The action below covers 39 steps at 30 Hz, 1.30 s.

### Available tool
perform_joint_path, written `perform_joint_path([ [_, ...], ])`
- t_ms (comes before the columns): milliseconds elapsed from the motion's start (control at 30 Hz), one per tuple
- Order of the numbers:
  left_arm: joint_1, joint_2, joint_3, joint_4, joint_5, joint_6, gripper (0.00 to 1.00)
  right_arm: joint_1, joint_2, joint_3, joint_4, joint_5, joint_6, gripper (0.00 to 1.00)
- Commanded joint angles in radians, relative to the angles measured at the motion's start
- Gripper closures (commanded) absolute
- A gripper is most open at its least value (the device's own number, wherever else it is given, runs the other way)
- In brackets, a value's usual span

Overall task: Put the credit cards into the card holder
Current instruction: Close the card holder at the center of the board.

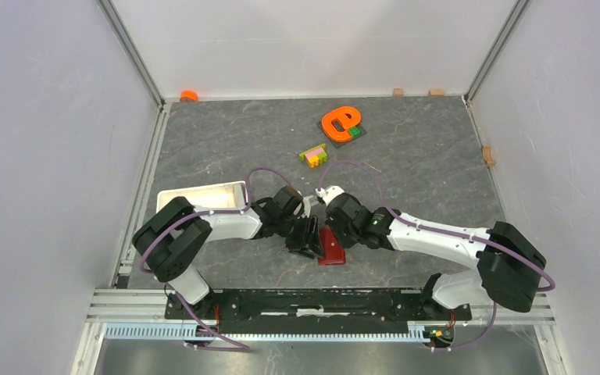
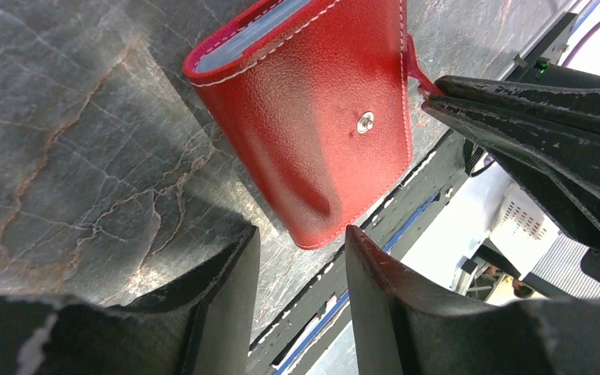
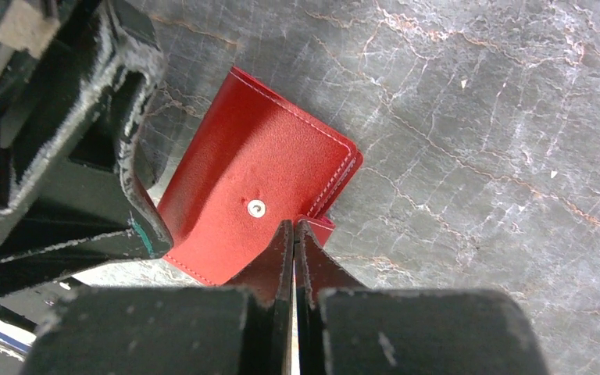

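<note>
The card holder (image 1: pixel 331 248) is a dark red wallet lying folded on the table near the front edge, with its snap stud (image 2: pixel 366 122) facing up. My right gripper (image 3: pixel 294 226) is shut on the wallet's snap tab (image 3: pixel 322 229) at its side edge; the pinch also shows in the left wrist view (image 2: pixel 422 78). My left gripper (image 2: pixel 301 242) is open and empty, its jaws on either side of the wallet's near corner (image 2: pixel 312 234) without touching it. Pale blue-grey layers (image 2: pixel 250 35) show at the wallet's open edge. I see no loose credit card.
A white rectangular tray (image 1: pixel 203 195) lies behind the left arm. An orange e-shaped toy (image 1: pixel 340 121) and a small stack of coloured blocks (image 1: pixel 313 155) lie further back. The black rail (image 1: pixel 320 301) runs along the front edge just beyond the wallet.
</note>
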Motion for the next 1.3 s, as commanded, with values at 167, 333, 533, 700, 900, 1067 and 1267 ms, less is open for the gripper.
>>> perform_joint_path([
  [167, -0.008, 0.03, 0.035, 0.036, 0.037, -0.025, 0.52, 0.025, 0.048, 0.013, 0.093, -0.01, 0.034, 1.0],
  [333, -0.008, 0.035, 0.036, 0.036, 0.038, -0.025, 0.53, 0.04, 0.054, 0.005, 0.118, -0.009, 0.048, 1.0],
  [533, -0.008, 0.036, 0.037, 0.036, 0.038, -0.025, 0.54, 0.053, 0.066, -0.001, 0.121, -0.002, 0.049, 1.0],
  [700, -0.008, 0.038, 0.038, 0.036, 0.039, -0.026, 0.55, 0.065, 0.08, -0.002, 0.113, 0.031, 0.049, 1.0],
  [900, -0.008, 0.04, 0.036, 0.036, 0.038, -0.025, 0.55, 0.085, 0.093, 0.007, 0.09, 0.082, 0.044, 1.0],
  [1067, -0.009, 0.042, 0.036, 0.036, 0.038, -0.025, 0.56, 0.093, 0.092, 0.022, 0.051, 0.152, 0.041, 1.0],
  [1267, -0.008, 0.044, 0.036, 0.036, 0.038, -0.025, 0.56, 0.103, 0.09, 0.008, 0.098, 0.104, 0.044, 1.0],
])
